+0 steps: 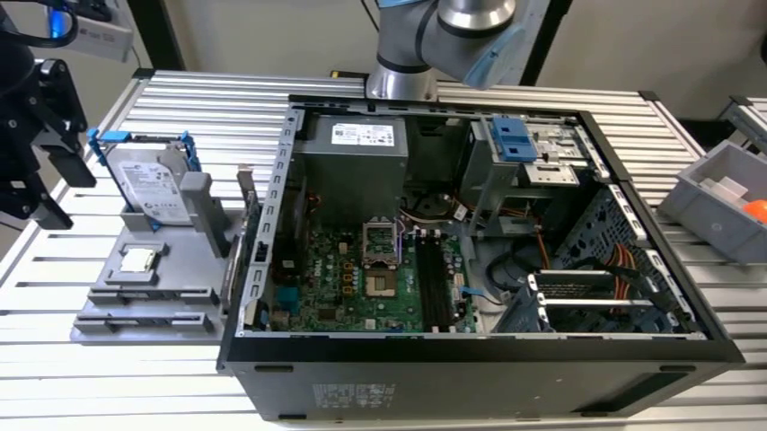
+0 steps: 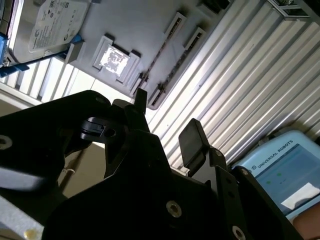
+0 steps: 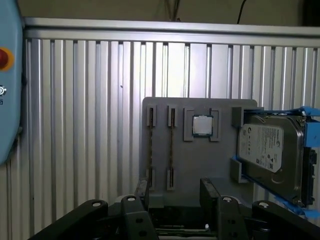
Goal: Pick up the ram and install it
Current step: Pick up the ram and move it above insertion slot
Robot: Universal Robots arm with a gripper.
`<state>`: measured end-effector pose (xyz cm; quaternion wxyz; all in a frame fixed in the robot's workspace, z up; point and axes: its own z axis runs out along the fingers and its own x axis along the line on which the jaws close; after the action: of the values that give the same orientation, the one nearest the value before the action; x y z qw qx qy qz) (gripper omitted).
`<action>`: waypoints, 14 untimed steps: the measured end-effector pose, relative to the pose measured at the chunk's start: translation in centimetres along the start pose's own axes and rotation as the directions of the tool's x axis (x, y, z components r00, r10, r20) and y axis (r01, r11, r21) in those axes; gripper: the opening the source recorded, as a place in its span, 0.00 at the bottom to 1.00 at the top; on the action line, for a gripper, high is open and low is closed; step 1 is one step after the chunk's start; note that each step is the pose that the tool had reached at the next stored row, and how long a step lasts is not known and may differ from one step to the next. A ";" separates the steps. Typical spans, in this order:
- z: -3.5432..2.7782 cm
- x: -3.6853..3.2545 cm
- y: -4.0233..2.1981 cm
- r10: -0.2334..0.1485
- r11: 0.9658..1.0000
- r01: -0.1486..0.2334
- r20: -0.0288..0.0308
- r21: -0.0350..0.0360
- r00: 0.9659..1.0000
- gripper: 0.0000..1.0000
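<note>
Two thin ram sticks stand on edge in the grey fixture, one ram beside the other; in the second wrist view they are dark strips. My gripper hovers apart from the fixture on its ram side, open, with nothing between its black fingers. In the second wrist view the gripper also shows a wide gap. In the exterior view the gripper is at the far left, beside the fixture. The long black motherboard slots lie in the open computer case.
A hard drive in a blue frame and a processor chip also sit on the fixture. A grey bin with an orange item stands at the exterior view's right. A light blue pendant is held up by a person at the edge of the ribbed metal table.
</note>
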<state>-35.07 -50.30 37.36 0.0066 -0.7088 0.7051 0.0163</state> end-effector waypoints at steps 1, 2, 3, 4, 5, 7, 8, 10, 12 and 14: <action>0.05 0.00 0.00 0.000 1.000 0.000 0.000 0.000 1.000 1.00; 0.11 0.01 0.00 0.000 1.000 0.000 0.000 0.000 1.000 1.00; 0.19 0.01 0.00 0.000 1.000 0.000 0.000 0.000 1.000 1.00; 0.26 0.01 0.00 0.000 1.000 0.000 0.000 0.000 1.000 1.00; 0.32 0.01 -0.01 0.000 1.000 0.000 0.000 0.000 1.000 1.00; 0.45 0.02 -0.01 0.000 1.000 0.000 0.000 0.000 1.000 1.00; 0.51 0.02 -0.01 0.000 1.000 0.000 0.000 0.000 1.000 1.00; 0.63 0.02 -0.01 0.000 1.000 0.000 0.000 0.000 1.000 1.00; 0.74 0.03 -0.01 0.000 1.000 0.000 0.000 0.000 1.000 1.00; 0.85 0.03 -0.01 0.000 1.000 0.000 0.000 0.000 1.000 1.00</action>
<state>-35.06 -50.30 36.51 0.0066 -0.7089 0.7051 0.0163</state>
